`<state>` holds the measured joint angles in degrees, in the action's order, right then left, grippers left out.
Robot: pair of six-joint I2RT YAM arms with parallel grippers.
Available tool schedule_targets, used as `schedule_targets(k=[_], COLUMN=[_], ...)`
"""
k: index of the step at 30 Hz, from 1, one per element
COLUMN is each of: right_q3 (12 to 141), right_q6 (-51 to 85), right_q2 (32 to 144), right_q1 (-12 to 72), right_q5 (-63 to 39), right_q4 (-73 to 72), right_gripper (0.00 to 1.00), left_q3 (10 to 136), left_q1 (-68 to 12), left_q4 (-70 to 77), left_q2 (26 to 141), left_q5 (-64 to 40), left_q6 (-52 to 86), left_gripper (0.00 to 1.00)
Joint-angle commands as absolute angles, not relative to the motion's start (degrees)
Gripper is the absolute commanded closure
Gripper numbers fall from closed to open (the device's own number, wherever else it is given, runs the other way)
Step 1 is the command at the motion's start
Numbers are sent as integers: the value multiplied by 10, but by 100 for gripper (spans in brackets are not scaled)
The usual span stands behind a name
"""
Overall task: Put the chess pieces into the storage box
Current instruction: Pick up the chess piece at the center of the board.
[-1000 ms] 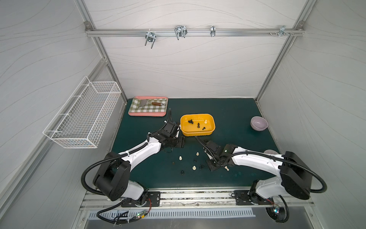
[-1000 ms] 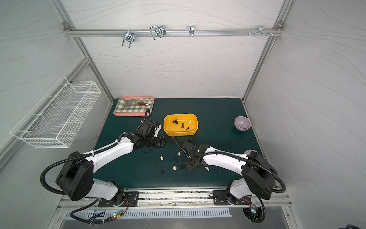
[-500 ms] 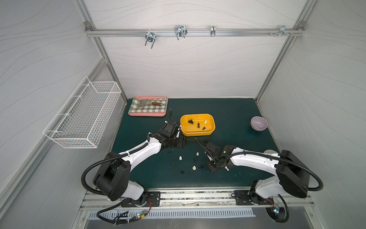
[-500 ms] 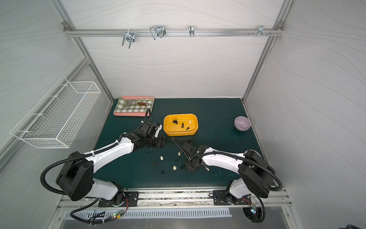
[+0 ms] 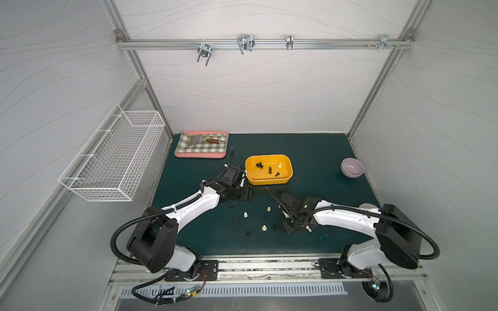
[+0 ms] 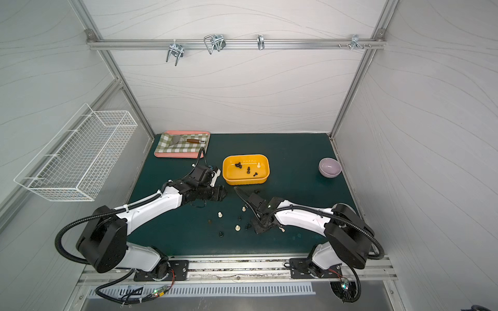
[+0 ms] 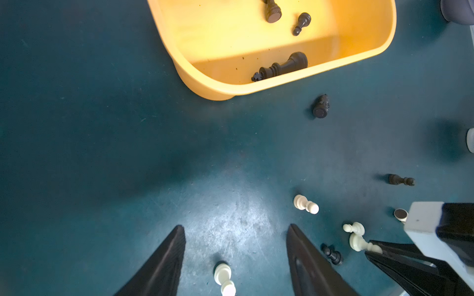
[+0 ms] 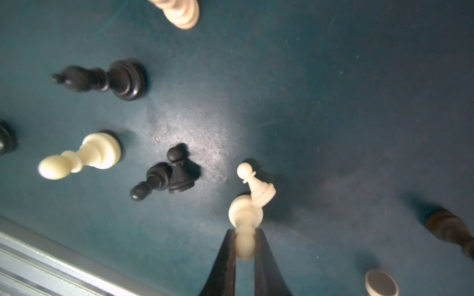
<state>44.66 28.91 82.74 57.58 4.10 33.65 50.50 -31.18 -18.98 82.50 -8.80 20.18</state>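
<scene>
Near front of counter (image 5: 215, 242) — right pincer (image 8: 245, 232) clamped on cream piece (image 8: 245, 212) by its head; looks light, hard, slick. Left pincer (image 7: 236, 226) spread wide, empty. Storage box (image 5: 269, 181) farther back.

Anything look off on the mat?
Yes. The right gripper is shut on the head of a cream piece; a white pawn leans against its base and could get dragged or knocked on the lift. A black piece lies toppled just outside the box.
</scene>
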Motion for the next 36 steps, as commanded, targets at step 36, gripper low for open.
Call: schedule_targets(k=[36], right_q3=[494], right_q6=[272], right_q2=[790], right_q1=[575], right_q5=[33], right_q4=[369], right_gripper=[91], left_q3=[508], left_q1=[-315], left_q4=[-178], left_q2=[821], left_q5=[-81], left_q6=[201], left_gripper=[35])
